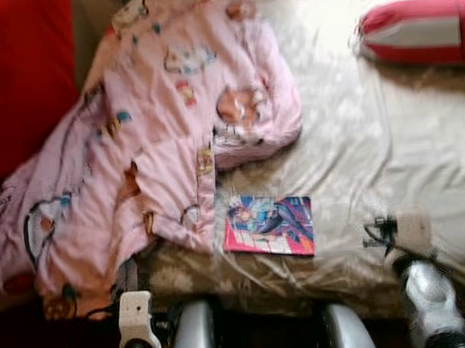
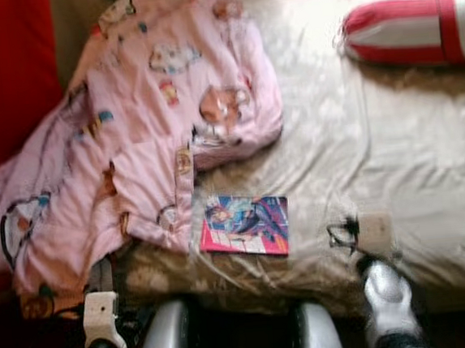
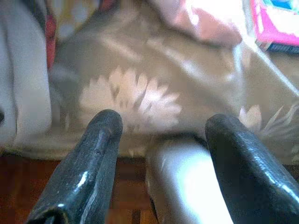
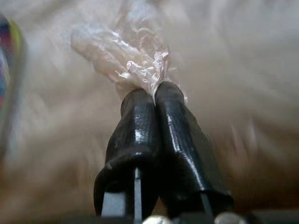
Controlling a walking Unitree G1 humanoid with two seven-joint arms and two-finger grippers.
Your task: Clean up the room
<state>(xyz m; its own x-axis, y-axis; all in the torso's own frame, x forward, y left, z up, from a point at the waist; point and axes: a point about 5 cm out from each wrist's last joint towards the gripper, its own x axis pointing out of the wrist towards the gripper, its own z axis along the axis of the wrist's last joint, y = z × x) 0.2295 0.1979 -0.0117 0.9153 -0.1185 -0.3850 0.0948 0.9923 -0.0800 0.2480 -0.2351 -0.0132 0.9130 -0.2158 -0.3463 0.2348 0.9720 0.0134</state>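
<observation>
A crumpled scrap of clear plastic (image 4: 128, 56) lies on the bed (image 1: 426, 149), pinched at its near end by my right gripper (image 4: 156, 91), whose two black fingers are pressed together on it. That gripper sits over the near edge of the bed, to the right of a colourful book (image 1: 268, 225) lying flat on the beige sheet. A pink blanket (image 1: 156, 140) printed with cartoon figures is heaped across the left part of the bed, one edge just touching the book's left side. A red and white striped pillow (image 1: 419, 27) rests at the far right. My left gripper (image 3: 161, 135) hangs low in front of the flowered bedside, its fingers spread apart with nothing between them.
</observation>
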